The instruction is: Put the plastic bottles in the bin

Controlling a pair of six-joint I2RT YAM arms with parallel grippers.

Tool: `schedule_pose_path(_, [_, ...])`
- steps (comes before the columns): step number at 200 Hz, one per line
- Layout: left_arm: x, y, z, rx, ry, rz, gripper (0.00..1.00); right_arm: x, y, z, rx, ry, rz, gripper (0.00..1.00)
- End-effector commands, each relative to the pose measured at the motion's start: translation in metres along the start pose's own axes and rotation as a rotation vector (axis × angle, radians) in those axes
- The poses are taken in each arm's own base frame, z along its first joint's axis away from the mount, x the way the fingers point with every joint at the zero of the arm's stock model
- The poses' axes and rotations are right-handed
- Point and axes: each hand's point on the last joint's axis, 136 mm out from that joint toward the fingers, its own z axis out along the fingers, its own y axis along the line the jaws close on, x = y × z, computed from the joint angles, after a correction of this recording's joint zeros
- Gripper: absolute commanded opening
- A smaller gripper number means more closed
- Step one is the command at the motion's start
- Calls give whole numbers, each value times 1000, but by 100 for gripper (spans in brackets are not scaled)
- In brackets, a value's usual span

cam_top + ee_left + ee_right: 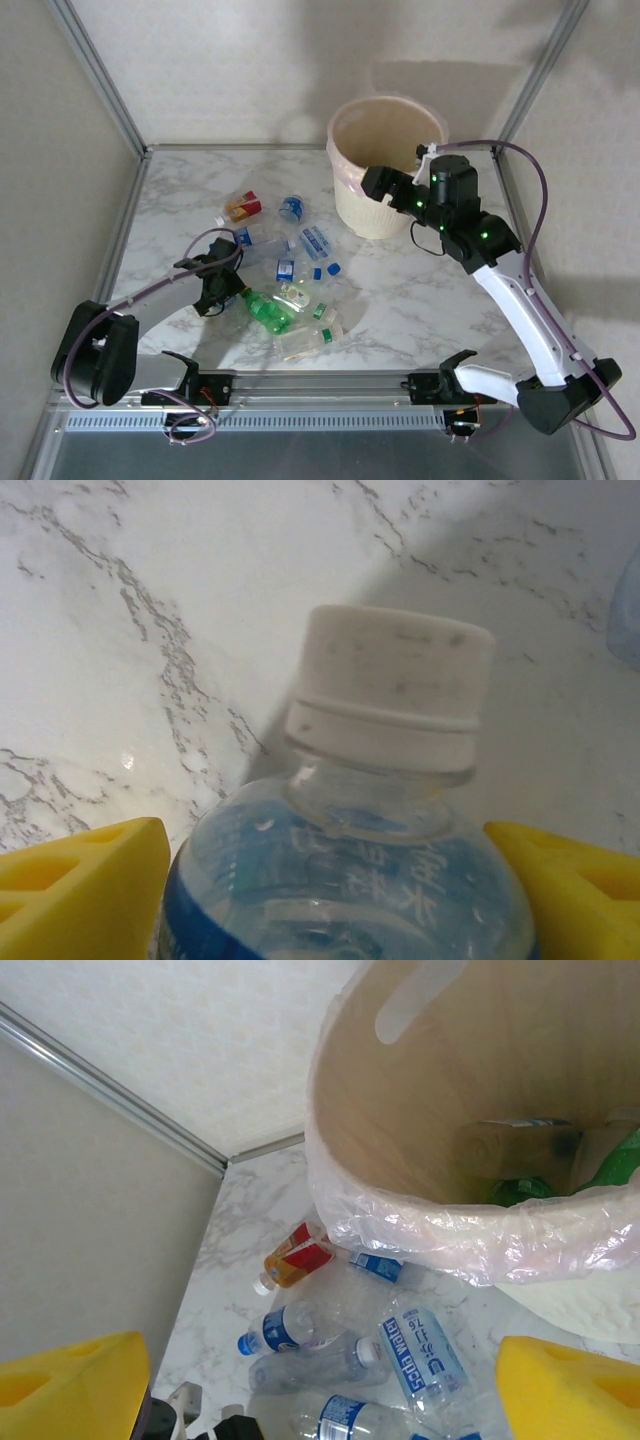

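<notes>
Plastic bottles (316,242) lie scattered on the marble table (420,290) to the left of the bin (345,120), most of them clear with blue labels. A red-and-orange-labelled bottle (293,1258) lies nearest the far wall. Farthest from the bin, the left end effector (222,283) is down at the table. Its yellow fingers (80,890) sit against both sides of a clear white-capped bottle (370,810) with a blue label. The right end effector (375,183) hovers at the bin's near rim, its fingers (70,1385) spread wide with nothing between them. Inside the bin, a green bottle (620,1160) rests against the pinkish bag liner (440,1230).
</notes>
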Motion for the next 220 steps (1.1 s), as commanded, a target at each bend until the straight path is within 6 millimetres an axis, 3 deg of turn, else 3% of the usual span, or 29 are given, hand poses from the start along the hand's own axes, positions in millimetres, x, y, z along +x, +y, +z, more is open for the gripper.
schedule_pose_path(1, [-11, 1, -13, -6, -30, 13, 78, -1, -1, -7, 9, -20, 12, 90])
schedule_pose_path(35, [-18, -2, -20, 1, -50, 23, 75, 1, 1, -7, -1, -19, 20, 90])
schedule_pose_path(97, [-6, -2, 0, -10, -7, 27, 79, -1, 6, -4, -6, -9, 9, 90])
schedule_pose_path(146, [-5, -2, 2, -8, -8, 30, 70, 1, 8, -4, -9, 0, 11, 86])
schedule_pose_path(176, [-7, -3, -4, 8, -15, 27, 58, 3, 13, -3, -28, 9, 8, 86])
schedule_pose_path(220, [-21, -12, -34, 60, -41, 16, 56, 9, 26, -2, -71, 26, -11, 86])
